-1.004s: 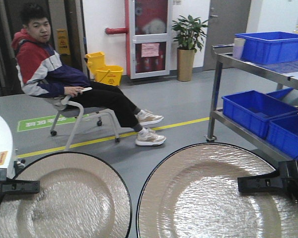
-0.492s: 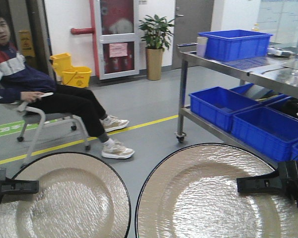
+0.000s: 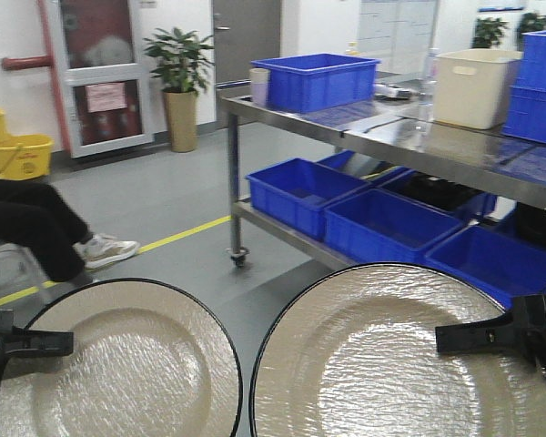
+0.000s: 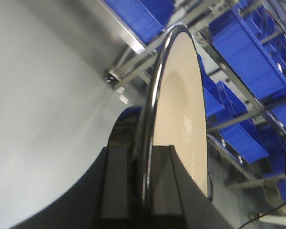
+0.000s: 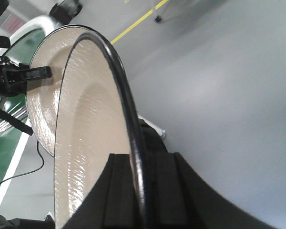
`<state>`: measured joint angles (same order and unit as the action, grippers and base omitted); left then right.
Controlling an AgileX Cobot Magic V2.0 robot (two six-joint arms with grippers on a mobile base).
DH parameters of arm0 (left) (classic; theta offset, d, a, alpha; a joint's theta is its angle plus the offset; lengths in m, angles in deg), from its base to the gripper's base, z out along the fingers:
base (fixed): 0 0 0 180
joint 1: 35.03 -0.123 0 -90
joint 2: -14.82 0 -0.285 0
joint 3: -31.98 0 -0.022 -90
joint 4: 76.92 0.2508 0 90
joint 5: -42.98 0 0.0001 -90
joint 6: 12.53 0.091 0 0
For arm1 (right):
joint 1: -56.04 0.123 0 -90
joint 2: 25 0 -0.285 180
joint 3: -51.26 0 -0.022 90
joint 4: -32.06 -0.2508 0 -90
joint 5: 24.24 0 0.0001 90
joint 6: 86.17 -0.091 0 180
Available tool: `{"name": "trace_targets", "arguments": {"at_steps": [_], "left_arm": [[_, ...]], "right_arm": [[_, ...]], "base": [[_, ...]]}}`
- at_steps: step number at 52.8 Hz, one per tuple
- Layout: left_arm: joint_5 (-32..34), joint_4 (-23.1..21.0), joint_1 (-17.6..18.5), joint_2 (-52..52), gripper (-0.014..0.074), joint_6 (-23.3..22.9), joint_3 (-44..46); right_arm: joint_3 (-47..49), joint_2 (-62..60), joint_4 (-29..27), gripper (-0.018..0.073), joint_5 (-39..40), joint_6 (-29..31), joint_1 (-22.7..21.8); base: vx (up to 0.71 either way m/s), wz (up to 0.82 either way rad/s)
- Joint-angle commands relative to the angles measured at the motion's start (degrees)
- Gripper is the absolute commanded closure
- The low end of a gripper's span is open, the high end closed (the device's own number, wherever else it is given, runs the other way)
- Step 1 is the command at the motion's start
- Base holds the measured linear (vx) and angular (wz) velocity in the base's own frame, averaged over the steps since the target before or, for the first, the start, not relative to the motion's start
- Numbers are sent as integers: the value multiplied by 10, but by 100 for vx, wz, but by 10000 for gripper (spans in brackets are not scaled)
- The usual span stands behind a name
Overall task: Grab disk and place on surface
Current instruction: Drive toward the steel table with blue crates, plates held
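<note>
As rims sit between them, jaws clamp tight — left disk [image 3: 118, 373], right disk [image 3: 373, 364].

Front view: bright, even indoor light, shadows soft, slight softness throughout. Broad pale sheen lies on the left disk [image 3: 118, 373] and right disk [image 3: 382, 364]. The steel shelf [image 3: 437, 146] shows washed reflections. Left wrist view: floor [image 4: 38, 119] pale and blurred, with a thin glare line along the disk rim. Right wrist view: floor defocused. The right gripper [image 5: 142, 160] is underexposed black at lower frame.
</note>
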<state>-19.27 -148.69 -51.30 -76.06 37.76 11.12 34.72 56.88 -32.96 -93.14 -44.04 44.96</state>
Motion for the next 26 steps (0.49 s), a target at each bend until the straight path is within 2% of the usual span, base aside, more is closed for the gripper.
{"name": "trace_targets", "arguments": {"at_steps": [1,14,26], "left_arm": [[-21,-78,2,22,605,-6,19],[-21,-78,2,22,605,-6,19],[-21,-78,2,22,605,-6,19]], "right_arm": [[19,-18,-75,568,-5,-2,0],[19,-18,-75,568,-5,-2,0],[19,-18,-75,568,-5,-2,0]], "base": [[21,-42],[24,-28],[32,-1]]}}
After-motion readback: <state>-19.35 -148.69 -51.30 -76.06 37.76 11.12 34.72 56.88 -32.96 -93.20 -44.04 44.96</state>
